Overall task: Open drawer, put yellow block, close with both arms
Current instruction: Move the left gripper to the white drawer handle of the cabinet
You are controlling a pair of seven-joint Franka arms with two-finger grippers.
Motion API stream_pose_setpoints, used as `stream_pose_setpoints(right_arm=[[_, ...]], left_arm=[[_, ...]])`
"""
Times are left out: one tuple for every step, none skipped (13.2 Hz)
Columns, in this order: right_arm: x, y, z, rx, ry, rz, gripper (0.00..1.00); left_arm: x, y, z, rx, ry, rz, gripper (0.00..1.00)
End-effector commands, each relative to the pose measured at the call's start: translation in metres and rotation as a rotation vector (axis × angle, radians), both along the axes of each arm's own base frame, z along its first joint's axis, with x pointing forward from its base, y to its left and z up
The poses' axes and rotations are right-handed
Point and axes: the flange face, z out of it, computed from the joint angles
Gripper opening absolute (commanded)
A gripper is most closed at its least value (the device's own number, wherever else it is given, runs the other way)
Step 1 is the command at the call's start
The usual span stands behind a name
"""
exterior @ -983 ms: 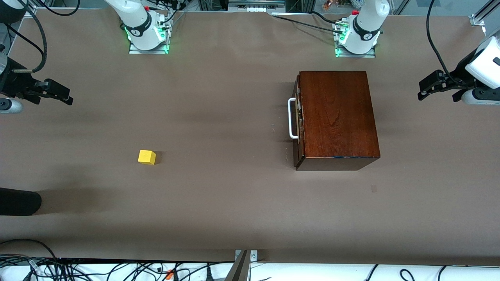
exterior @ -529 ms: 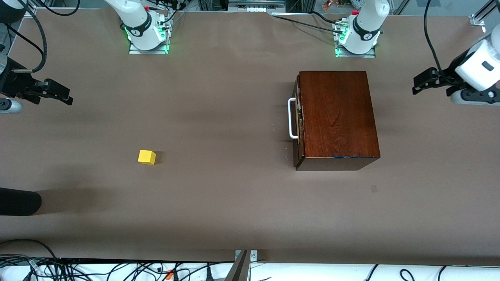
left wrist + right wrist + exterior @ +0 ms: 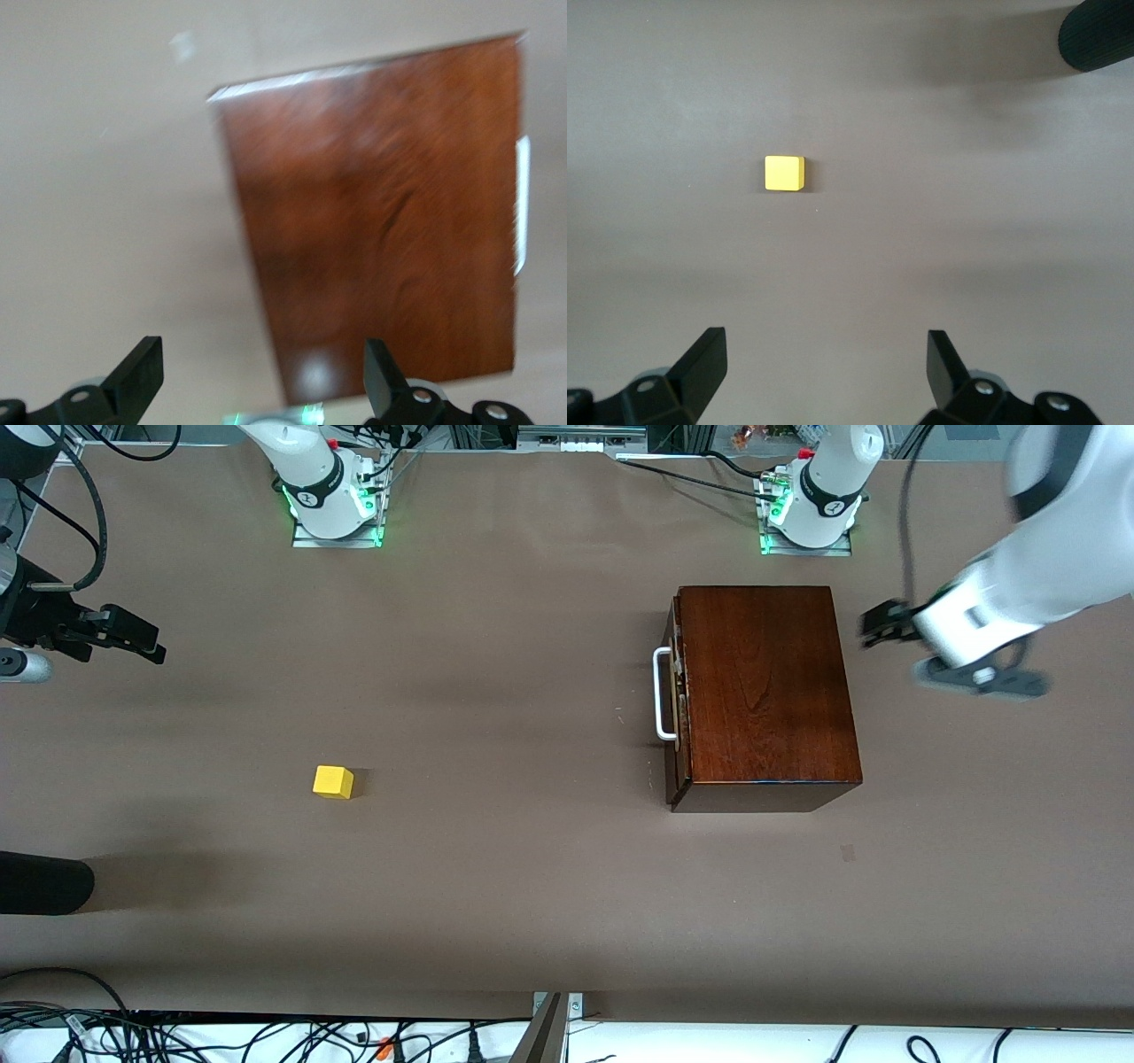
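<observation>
**Drawer shut, block out in the open, both pincers spread and empty**

Nearest, at about 8 o'clock from the middle of the front view: yellow block (image 3: 333, 782), alone on the bare surface (image 3: 496, 886). Nothing touching it, so free for a straight-down pick. Centred ahead in the right wrist view too (image 3: 784, 173), probably why that arm is parked facing it.

Farther up, at about 2 o'clock from the middle: dark wooden box (image 3: 762, 691), with the drawer (image 3: 677, 700) fully in. White handle (image 3: 663, 695) pointing toward 9 o'clock, at the block's end of the surface. Handy for dropping the block in once the tray is pulled out. No step of the task done yet, judging by this.

Just off the box's edge at 3 o'clock, over the surface: left pincer (image 3: 881, 624), smeared with speed. Fingers well apart in the left wrist view (image 3: 261, 354), nothing between them, box top filling the view below. Likely heading across the box for the handle.

At 10 o'clock from the block, well apart from it, over the right arm's end of the surface: right pincer (image 3: 133, 638), waiting. Fingers wide apart (image 3: 827, 350), empty.

Farthest, at 12 o'clock: the two green-lit bases (image 3: 337, 509).
</observation>
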Motion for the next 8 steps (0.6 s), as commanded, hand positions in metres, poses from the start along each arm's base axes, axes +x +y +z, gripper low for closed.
stream_pose_setpoints(right_arm=[[0.000,-0.002,0.006,-0.001,0.001,0.006,1.00],[0.000,-0.002,0.006,-0.001,0.001,0.006,1.00],[0.000,-0.002,0.006,0.001,0.001,0.006,1.00],[0.000,-0.003,0.006,-0.001,0.001,0.004,1.00],[0.000,-0.002,0.006,-0.001,0.001,0.006,1.00],[0.000,-0.002,0.005,0.001,0.002,0.006,1.00],[0.000,-0.002,0.006,0.001,0.001,0.006,1.00],[0.000,-0.002,0.006,0.001,0.001,0.006,1.00]], left_arm=[[0.008,-0.082,-0.028,-0.016,-0.013,-0.026,1.00],[0.010,-0.115,-0.038,-0.021,-0.020,-0.038,1.00],[0.009,-0.147,-0.052,-0.004,-0.016,-0.068,1.00],[0.006,-0.178,-0.064,0.034,-0.025,-0.080,1.00],[-0.001,-0.209,-0.079,0.088,-0.041,-0.069,1.00],[-0.008,-0.235,-0.097,0.135,-0.060,-0.039,1.00],[-0.018,-0.263,-0.114,0.166,-0.098,-0.024,1.00],[-0.032,-0.292,-0.135,0.197,-0.138,-0.008,1.00]])
